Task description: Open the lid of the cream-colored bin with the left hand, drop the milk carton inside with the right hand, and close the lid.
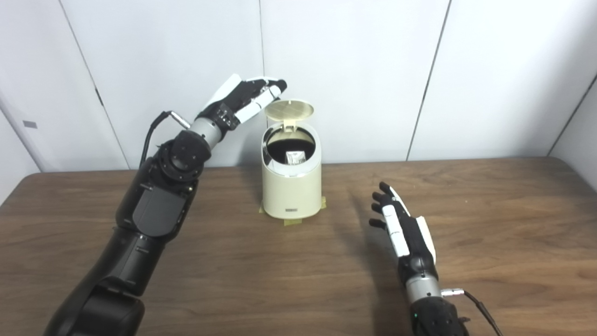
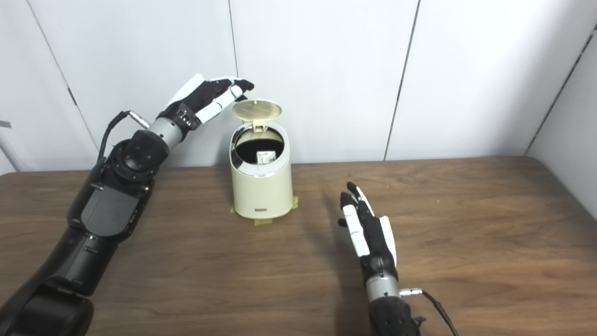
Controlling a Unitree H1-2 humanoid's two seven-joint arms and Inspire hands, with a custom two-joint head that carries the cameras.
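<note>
Hovering my left hand (image 1: 247,100), fingers loosely spread and holding nothing, beside the raised round lid (image 1: 289,110) of the cream-colored plastic bin (image 1: 291,191); white milk carton (image 1: 295,157) sits inside. Right hand (image 1: 401,228) empty, fingers wide over the brown wooden surface (image 1: 489,242).

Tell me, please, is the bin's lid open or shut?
Open: the lid stands upright above the bin, exposing the milk carton inside.

Wooden table (image 1: 489,224), dark brown grain, bare surface. Yellow tape pieces (image 1: 293,221) stuck flat on table near its back edge. White panelled wall (image 1: 354,70) directly behind table.
</note>
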